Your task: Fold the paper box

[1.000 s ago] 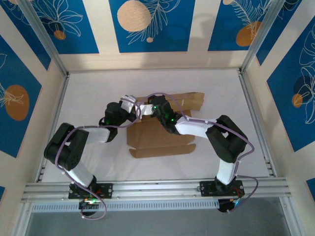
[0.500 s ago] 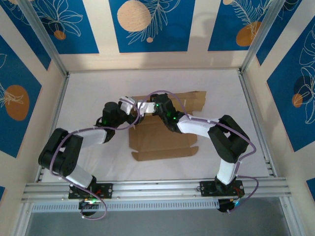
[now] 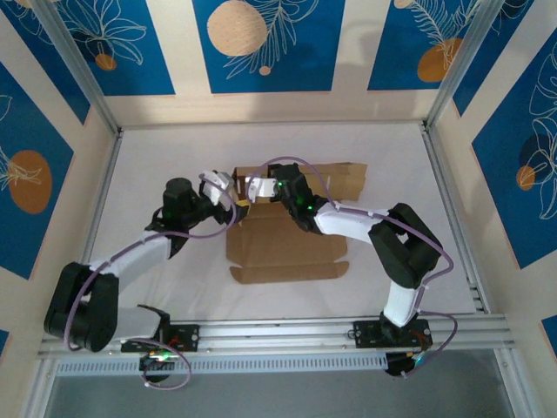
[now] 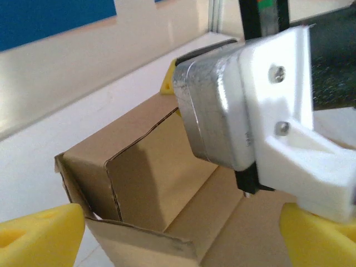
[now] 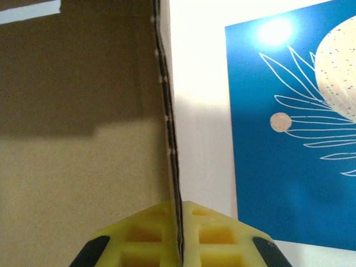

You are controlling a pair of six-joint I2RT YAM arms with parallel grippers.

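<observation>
Watching from the overhead view, I saw the left arm swing its elbow out toward the near-left corner of the table point(image 3: 157, 148) over the last second. As it did, the left gripper point(image 3: 230, 192) let its fingers spread wide and drew a little away from the box's left end. Through the left wrist camera the two yellow fingertips point(image 4: 39, 236) stood far apart at the frame's lower corners, holding nothing, with a raised cardboard wall and its folded corner between and beyond them. The paper box point(image 3: 287, 239) lay mid-table as a partly formed tray, its front flap flat toward the arm bases and its back panels partly standing. The right gripper point(image 3: 255, 188) had not let go. In its own camera the yellow fingers point(image 5: 150, 239) were pressed together on the thin edge of an upright cardboard panel, pinching it. I judged that the left side had finished its press or fold and handed the hold to the right arm. That wall stood only because of the pinch, so the fold was far from locked.
</observation>
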